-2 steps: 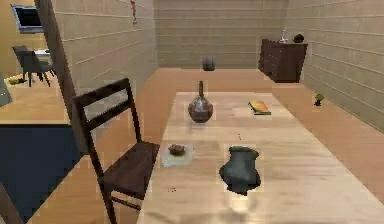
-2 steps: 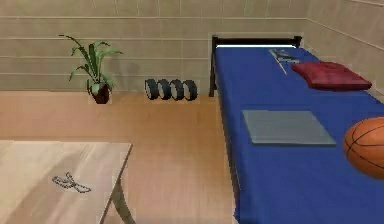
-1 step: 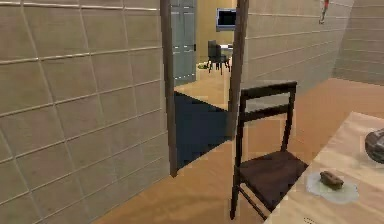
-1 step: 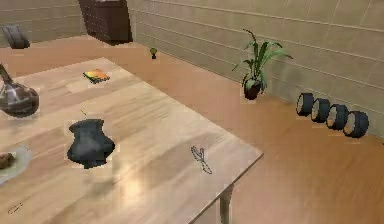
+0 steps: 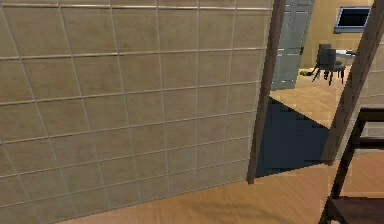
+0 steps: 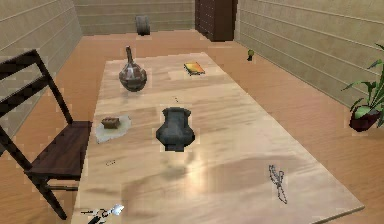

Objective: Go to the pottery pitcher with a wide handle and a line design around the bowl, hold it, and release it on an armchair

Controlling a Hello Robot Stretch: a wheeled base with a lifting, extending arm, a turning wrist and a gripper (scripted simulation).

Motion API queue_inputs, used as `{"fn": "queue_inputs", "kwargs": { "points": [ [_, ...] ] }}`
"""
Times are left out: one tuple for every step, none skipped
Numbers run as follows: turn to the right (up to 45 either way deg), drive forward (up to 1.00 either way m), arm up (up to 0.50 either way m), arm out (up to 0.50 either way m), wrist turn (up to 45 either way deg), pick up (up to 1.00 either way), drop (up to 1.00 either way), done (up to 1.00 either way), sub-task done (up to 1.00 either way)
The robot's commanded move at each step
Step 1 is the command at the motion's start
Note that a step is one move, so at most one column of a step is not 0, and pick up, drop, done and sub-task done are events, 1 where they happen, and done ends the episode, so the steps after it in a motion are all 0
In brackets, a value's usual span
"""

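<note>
- While the robot stands side-on to the table (image 6: 230,150), the step in hand is, I judge, lining up on the pitcher; the pincer's state cannot be told.
- The likeliest pitcher is the dark vessel (image 6: 175,130), upright near the table's middle. Where it lies from the pincer cannot be told.
- A grey narrow-necked vase (image 6: 131,73) stands farther out on the table, so check handle and line design before committing.
- To do it well, bring the arm's line level with the chosen vessel, reach in above the tabletop, and steer wide of the plate (image 6: 104,131) near it.
- Neither vessel's inside is visible; the plate carries a brown lump (image 6: 111,123).
</note>
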Motion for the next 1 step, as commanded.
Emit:
{"fn": "queue_inputs", "kwargs": {
  "points": [
    [0.0, 0.00, 0.50, 0.00, 0.0, 0.00, 0.00, 0.00, 0.00]
  ]
}}
